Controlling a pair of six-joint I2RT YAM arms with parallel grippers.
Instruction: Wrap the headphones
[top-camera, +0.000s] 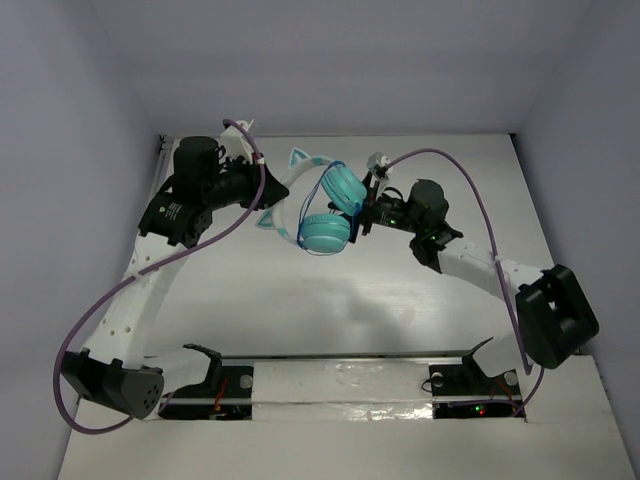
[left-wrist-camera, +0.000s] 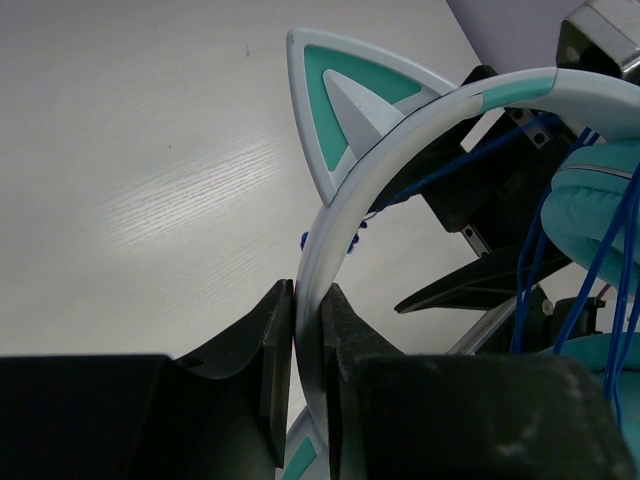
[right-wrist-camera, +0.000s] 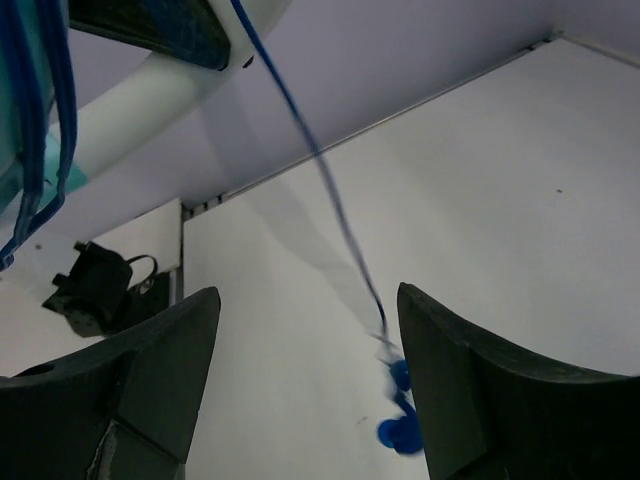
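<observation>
Over the white worktop (top-camera: 330, 310), toward 12 o'clock, the headphones (top-camera: 320, 210) hung clear, apparently light and rigid. The left end effector (left-wrist-camera: 308, 330), at their 9 o'clock, pinched the stiff pale headband (left-wrist-camera: 350, 210), likely the soundest hold. At their 3 o'clock the right end effector (right-wrist-camera: 305, 350) gaped wide, holding nothing, with the limp, slippery-looking blue cord (right-wrist-camera: 330, 195) dangling between its fingers.

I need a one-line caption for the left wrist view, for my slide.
Left gripper clamps the headphones by the cat-eared headband; blue cord drapes over a teal earcup.
</observation>
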